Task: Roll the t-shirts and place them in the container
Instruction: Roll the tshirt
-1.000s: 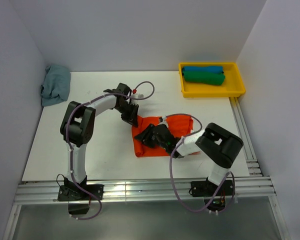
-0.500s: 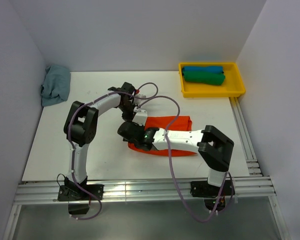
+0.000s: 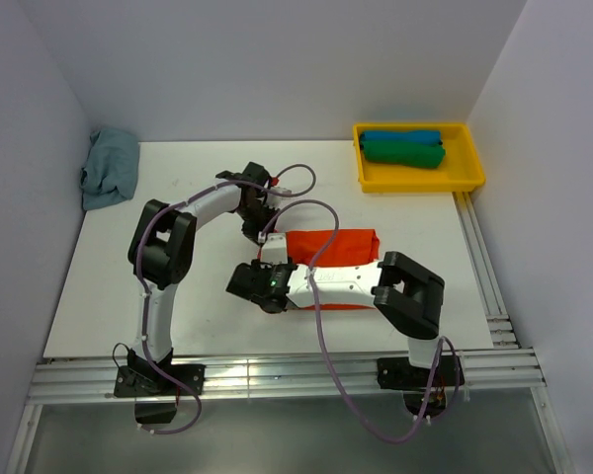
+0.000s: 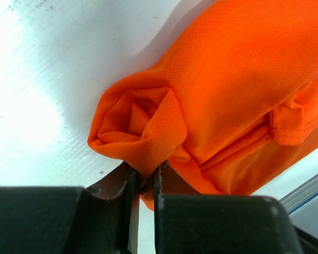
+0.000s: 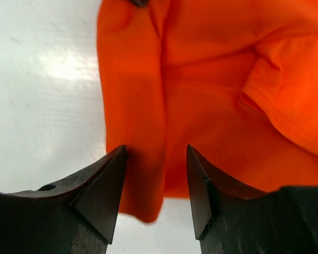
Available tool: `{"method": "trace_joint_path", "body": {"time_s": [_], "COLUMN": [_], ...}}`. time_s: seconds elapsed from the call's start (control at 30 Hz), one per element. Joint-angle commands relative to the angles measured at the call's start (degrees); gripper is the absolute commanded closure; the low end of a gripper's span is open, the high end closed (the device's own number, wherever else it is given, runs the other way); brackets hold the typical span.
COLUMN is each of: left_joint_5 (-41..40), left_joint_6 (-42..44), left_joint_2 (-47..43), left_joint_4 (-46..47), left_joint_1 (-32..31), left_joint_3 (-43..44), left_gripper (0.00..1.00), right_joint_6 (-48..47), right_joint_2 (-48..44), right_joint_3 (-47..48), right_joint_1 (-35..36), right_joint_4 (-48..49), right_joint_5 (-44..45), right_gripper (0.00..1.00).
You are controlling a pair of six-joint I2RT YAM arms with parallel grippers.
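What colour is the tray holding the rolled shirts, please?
The tray is yellow, clearest in the top view.

orange t-shirt (image 3: 341, 242) 1 | blue t-shirt (image 3: 400, 135) 1 | green t-shirt (image 3: 403, 153) 1 | tray (image 3: 420, 184) 1 | cloth (image 3: 111, 168) 1

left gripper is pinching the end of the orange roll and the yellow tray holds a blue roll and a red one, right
Not quite. The top external view shows the yellow tray holding a blue roll and a green roll, not a red one. The left gripper does pinch the end of the orange roll.
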Motion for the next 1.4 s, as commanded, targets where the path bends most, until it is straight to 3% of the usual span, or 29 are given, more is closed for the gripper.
{"method": "trace_joint_path", "body": {"time_s": [0.0, 0.4, 0.7, 1.07, 1.2, 1.37], "left_joint_5": [-2.29, -2.38, -2.29, -2.64, -2.73, -1.59], "left_joint_6": [1.88, 1.79, 2.05, 1.97, 1.79, 1.44], "left_joint_2": [1.01, 1.45, 1.54, 1.89, 1.45, -0.04], "left_joint_4": [-1.29, -2.61, -3.05, -3.23, -2.96, -1.82], "left_joint_1": [-0.4, -0.84, -0.84, -0.93, -0.84, -0.84], "left_joint_3": [1.14, 2.28, 2.55, 3.07, 3.51, 4.65], "left_gripper": [1.0, 1.0, 1.0, 0.99, 0.89, 0.62], "right_joint_6": [2.84, -7.7, -6.3, -2.08, -0.59, 1.61], "right_joint_2": [-4.36, 5.47, 12.94, 14.88, 13.84, 9.09], "right_joint_3": [-1.16, 13.94, 15.27, 13.34, 10.8, 2.38], "right_joint_1": [2.13, 1.35, -1.21, -0.85, -0.94, -1.2], "right_joint_4": [-3.04, -0.68, -1.71, -5.24, -3.67, 4.22], "right_joint_5": [4.45, 9.56, 9.55, 7.89, 4.73, -0.1], "right_gripper": [0.44, 0.43, 0.46, 0.46, 0.5, 0.54]}}
